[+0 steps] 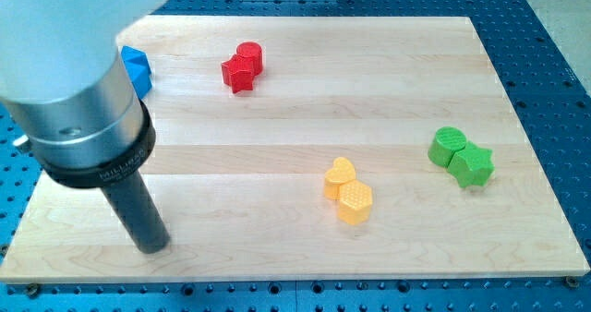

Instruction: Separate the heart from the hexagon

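A yellow heart lies right of the board's middle, touching a yellow hexagon just below and to its right. My tip rests on the board near the view's bottom left, far to the left of both yellow blocks. The arm's large body covers the view's upper left.
A red star and a red cylinder touch near the view's top. A green cylinder and a green star touch at the right. A blue block is partly hidden behind the arm at the upper left. The wooden board lies on a blue perforated table.
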